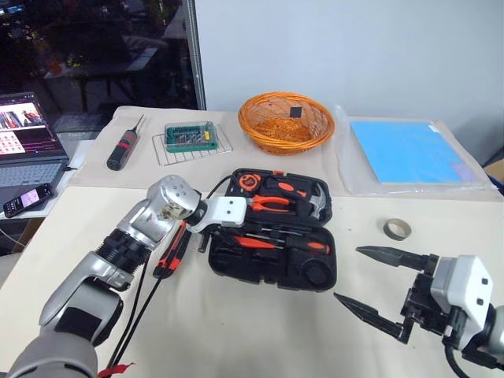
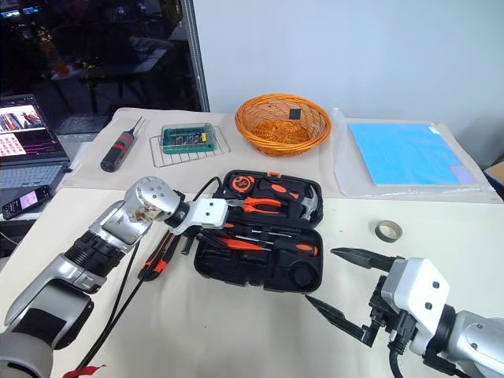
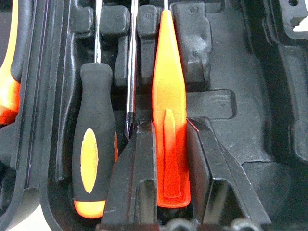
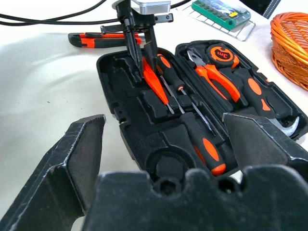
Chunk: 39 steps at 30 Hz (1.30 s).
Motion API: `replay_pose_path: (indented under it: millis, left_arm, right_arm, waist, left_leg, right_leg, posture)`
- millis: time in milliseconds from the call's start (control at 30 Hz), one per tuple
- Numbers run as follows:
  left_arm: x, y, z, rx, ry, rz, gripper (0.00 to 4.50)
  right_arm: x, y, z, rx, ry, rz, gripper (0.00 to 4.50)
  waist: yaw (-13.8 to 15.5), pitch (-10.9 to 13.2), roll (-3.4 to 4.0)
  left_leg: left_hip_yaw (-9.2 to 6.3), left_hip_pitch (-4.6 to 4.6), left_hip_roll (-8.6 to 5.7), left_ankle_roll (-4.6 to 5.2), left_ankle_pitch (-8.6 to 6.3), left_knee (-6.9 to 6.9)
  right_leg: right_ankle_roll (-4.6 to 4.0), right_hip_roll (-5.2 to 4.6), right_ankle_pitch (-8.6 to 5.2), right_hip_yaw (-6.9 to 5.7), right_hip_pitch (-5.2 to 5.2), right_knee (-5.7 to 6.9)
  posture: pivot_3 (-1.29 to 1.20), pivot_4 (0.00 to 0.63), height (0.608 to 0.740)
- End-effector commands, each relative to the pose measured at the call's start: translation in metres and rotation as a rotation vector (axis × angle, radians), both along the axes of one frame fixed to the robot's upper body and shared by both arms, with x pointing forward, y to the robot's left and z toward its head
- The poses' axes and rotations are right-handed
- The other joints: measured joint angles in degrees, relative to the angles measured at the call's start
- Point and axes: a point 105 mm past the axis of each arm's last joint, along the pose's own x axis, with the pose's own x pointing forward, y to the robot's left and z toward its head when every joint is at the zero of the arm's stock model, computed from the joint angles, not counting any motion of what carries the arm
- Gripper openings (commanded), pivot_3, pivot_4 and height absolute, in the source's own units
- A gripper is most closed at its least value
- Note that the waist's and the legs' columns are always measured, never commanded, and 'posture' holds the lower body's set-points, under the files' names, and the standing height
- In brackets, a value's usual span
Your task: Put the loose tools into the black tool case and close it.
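step: looks like mid-placement. The left gripper (image 4: 142, 42) has its fingers clamped on an orange screwdriver (image 3: 168, 144), tip pointing into the near half of the case (image 1: 272, 272), right over a moulded slot.
next move: I'd guess it needs to press the handle flat into its recess, then let go and pull straight out so nothing gets dragged along.
left side of counter: a laptop (image 1: 27, 142) and phone (image 1: 27, 199) at the edge, a thick black-and-red screwdriver (image 1: 124, 146) further back. Not part of the job.
knife: the utility knife (image 1: 172, 252) lies loose on the counter (image 1: 236, 331), just left of the case, under the left arm. Needs packing too.
case: open flat mid-counter, pliers, tape and hammer in the far half, two screwdrivers already seated in the near half.
behind: bit set on a wire rack (image 1: 191, 138), wicker basket (image 1: 286, 122).
in the way: cables trail by the knife, might snag.
right gripper (image 1: 382, 290): fingers wide apart, holding nothing, hovering right of the case.
far right: tape roll (image 1: 397, 229), blue sheet (image 1: 409, 153).
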Motion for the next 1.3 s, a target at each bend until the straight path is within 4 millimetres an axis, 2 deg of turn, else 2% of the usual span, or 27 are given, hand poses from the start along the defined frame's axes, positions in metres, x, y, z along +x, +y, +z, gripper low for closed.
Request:
replay_pose_path:
  millis: [33,67,133,200,233,333,433,567,667,767,933,1000,1033,1100,1200,1233,1267,1300]
  left_arm:
    - [0.002,0.015,-0.005,0.067,0.012,0.023,0.42]
    - [0.002,0.015,-0.006,0.071,0.013,0.021,0.42]
    - [0.004,0.013,-0.005,0.061,-0.003,0.025,1.42]
    - [0.005,0.007,0.007,-0.014,-0.010,0.031,1.88]
    - [0.004,0.005,0.016,-0.065,0.003,0.032,2.31]
    - [-0.003,0.001,0.040,-0.215,0.079,0.046,2.31]
    - [-0.010,0.003,0.051,-0.317,0.148,0.080,1.56]
    - [-0.012,-0.005,0.052,-0.444,0.159,0.141,0.06]
    - [-0.012,-0.015,0.043,-0.492,0.145,0.175,0.02]
    - [-0.010,-0.022,0.011,-0.438,0.128,0.237,0.02]
    - [-0.014,-0.008,-0.048,-0.240,0.094,0.290,0.02]
    - [-0.017,-0.008,-0.052,-0.267,0.116,0.304,0.02]
    - [-0.017,-0.009,-0.050,-0.282,0.111,0.306,0.02]
    - [-0.011,-0.012,-0.033,-0.369,0.074,0.320,0.02]
    - [-0.009,-0.014,0.006,-0.579,0.077,0.351,0.02]
    - [-0.004,0.000,0.031,-0.674,0.066,0.442,0.02]
    - [-0.001,0.016,0.054,-0.764,0.048,0.538,0.26]
    - [-0.002,0.031,0.068,-0.830,0.040,0.634,0.52]
  right_arm:
    - [-0.003,0.005,0.005,-0.005,-0.030,0.025,4.50]
    - [-0.003,0.005,0.005,-0.005,-0.030,0.025,4.50]
    - [-0.003,0.005,0.004,-0.005,-0.029,0.026,4.50]
    - [-0.003,0.005,0.004,-0.005,-0.028,0.025,4.50]
    - [-0.004,0.005,0.004,-0.004,-0.027,0.024,4.50]
    - [-0.004,0.005,0.004,-0.003,-0.024,0.024,4.50]
    - [-0.003,0.005,0.003,0.001,-0.023,0.028,4.50]
    - [0.000,0.005,0.002,0.005,-0.022,0.035,4.50]
    - [0.002,0.005,0.002,0.007,-0.025,0.039,4.50]
    - [0.004,0.006,0.002,0.006,-0.026,0.045,4.50]
    - [0.003,0.007,0.002,0.003,-0.022,0.054,4.50]
    - [0.004,0.007,0.002,0.002,-0.022,0.059,4.50]
    - [0.004,0.008,0.002,0.002,-0.021,0.061,4.50]
    - [0.005,0.008,0.002,0.003,-0.021,0.069,4.50]
    - [0.006,0.011,0.003,0.011,-0.025,0.090,4.50]
    - [0.006,0.013,0.004,0.019,-0.029,0.111,4.50]
    - [0.007,0.015,0.005,0.030,-0.034,0.133,4.50]
    - [0.008,0.016,0.007,0.041,-0.037,0.151,4.50]
  waist:
    - [0.00,0.00,0.00]
    - [-0.01,-0.01,0.00]
    - [0.00,-0.01,0.01]
    - [-0.01,-0.02,0.01]
    - [0.04,-0.02,0.01]
    - [0.19,-0.01,0.00]
    - [0.19,-0.01,0.00]
    - [0.18,-0.01,0.01]
    - [0.29,-0.01,0.00]
    - [0.32,-0.01,0.00]
    - [0.31,-0.06,0.02]
    - [0.32,-0.22,0.09]
    - [0.32,-0.28,0.12]
    - [0.30,-0.33,0.16]
    - [0.26,-0.33,0.17]
    - [0.20,-0.31,0.13]
    - [0.07,-0.21,0.02]
    - [-0.18,-0.12,-0.10]
  left_leg:
    - [0.00,0.00,0.00,0.00,0.00,0.00]
    - [0.00,0.01,0.00,0.00,0.00,0.00]
    - [0.01,0.02,0.00,0.00,0.00,0.00]
    - [0.01,0.04,0.00,0.00,0.00,0.00]
    - [0.02,0.04,0.00,0.00,0.00,0.00]
    - [0.00,0.00,0.00,0.00,0.00,0.06]
    - [-0.02,-0.07,0.02,0.07,-0.04,0.21]
    - [-0.03,-0.07,0.00,0.13,-0.08,0.34]
    - [-0.08,0.00,-0.02,0.18,-0.11,0.44]
    - [-0.12,0.10,-0.05,0.26,-0.16,0.51]
    - [-0.14,0.12,-0.05,0.27,-0.17,0.49]
    - [-0.15,0.38,-0.04,0.28,-0.20,0.44]
    - [-0.15,0.48,-0.04,0.29,-0.21,0.42]
    - [-0.15,0.56,-0.03,0.29,-0.20,0.42]
    - [-0.14,0.59,-0.01,0.26,-0.19,0.44]
    - [-0.13,0.52,0.00,0.25,-0.18,0.44]
    - [-0.13,0.49,0.00,0.25,-0.17,0.45]
    - [-0.13,0.45,0.03,0.25,-0.15,0.45]
  right_leg:
    - [0.00,0.00,0.00,0.00,0.00,0.00]
    - [0.00,0.00,0.00,0.00,0.01,0.00]
    - [0.00,0.00,0.00,0.01,0.01,0.01]
    - [0.00,0.00,0.00,0.02,0.02,0.03]
    - [0.00,0.00,0.00,0.03,0.02,0.03]
    - [0.00,0.00,0.00,0.01,0.01,0.05]
    - [0.01,-0.01,0.00,-0.01,-0.01,0.09]
    - [0.27,-0.05,-0.11,0.00,0.07,0.12]
    - [0.36,-0.07,-0.11,-0.02,0.24,0.11]
    - [0.35,-0.11,-0.07,-0.03,0.43,0.07]
    - [0.14,-0.12,0.05,-0.05,0.46,0.03]
    - [0.12,-0.16,0.03,-0.07,0.69,-0.04]
    - [0.06,-0.19,-0.01,-0.07,0.75,-0.05]
    - [-0.11,-0.24,-0.20,-0.06,0.78,-0.04]
    - [0.11,-0.31,-0.26,-0.03,0.76,-0.04]
    - [0.11,-0.31,-0.22,0.00,0.71,-0.04]
    - [0.12,-0.30,-0.21,0.01,0.67,-0.03]
    - [0.11,-0.28,-0.20,0.04,0.61,0.00]
  posture:
    - [0.00,0.150,0.740]
    - [0.00,0.150,0.740]
    - [0.00,0.150,0.740]
    - [0.00,0.150,0.740]
    - [0.00,0.150,0.740]
    - [0.00,0.150,0.740]
    - [0.00,0.150,0.740]
    - [0.00,0.150,0.740]
    - [0.00,0.150,0.740]
    - [0.00,0.150,0.740]
    - [0.00,0.150,0.740]
    - [0.00,0.150,0.740]
    - [0.00,0.150,0.740]
    - [0.00,0.150,0.740]
    - [0.00,0.150,0.740]
    - [0.00,0.150,0.740]
    - [0.00,0.150,0.740]
    - [0.00,0.150,0.740]
